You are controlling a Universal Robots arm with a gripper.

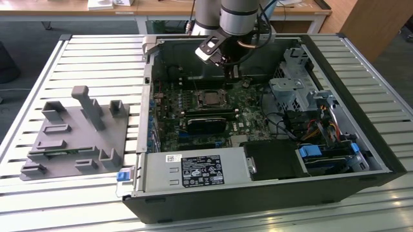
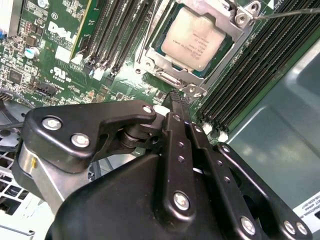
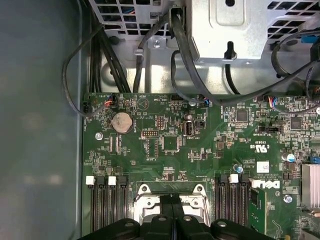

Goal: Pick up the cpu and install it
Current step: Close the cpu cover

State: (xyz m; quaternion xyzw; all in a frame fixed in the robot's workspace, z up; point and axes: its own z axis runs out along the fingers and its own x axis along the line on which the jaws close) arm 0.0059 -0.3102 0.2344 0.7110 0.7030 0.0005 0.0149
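Here the claw (image 2: pixel 179 98) hangs pinched together, seemingly empty, near the seated cpu (image 2: pixel 195 37).

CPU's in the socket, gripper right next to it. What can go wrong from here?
1. The gripper, fingers shut, hangs close to the socket frame; a sideways drift might strike it or the memory slots.
2. Whether the cpu lies flat cannot be told; pressing it tilted might bend contacts.
3. Loose cables by the metal cage could snag the wrist.
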